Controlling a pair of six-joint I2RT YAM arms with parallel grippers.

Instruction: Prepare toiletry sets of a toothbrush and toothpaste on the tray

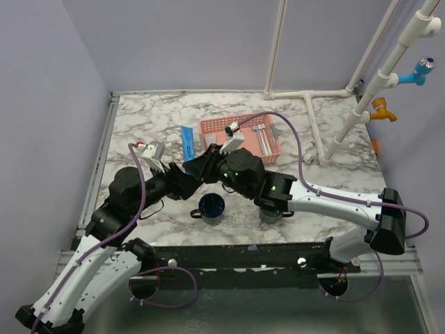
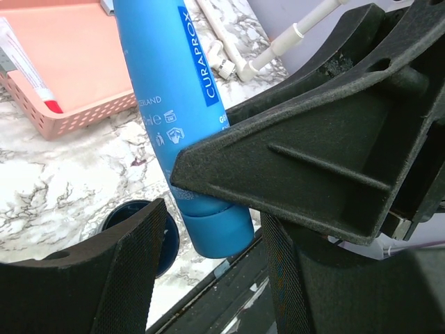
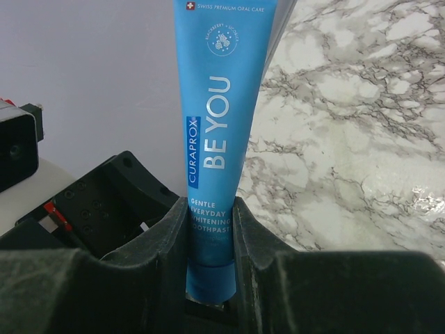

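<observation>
Elbows bent, left arm (image 1: 125, 198) and right arm (image 1: 320, 198) meet above worktop (image 1: 139, 118) centre. Right gripper (image 3: 211, 233) clamps the blue tube (image 3: 215, 104); left gripper (image 2: 215, 226) straddles its cap end, but whether it grips cannot be told.

Each arm has white lower links and black joint housings: the left arm (image 1: 83, 268) stands at the near-left corner of the marble table (image 1: 334, 174), the right arm (image 1: 334, 202) at its near-right. Purple cables (image 1: 142, 186) loop along both. Green lights (image 1: 236, 172) dot the right arm's wrist. The fingers (image 3: 156, 268) are matte black.
</observation>
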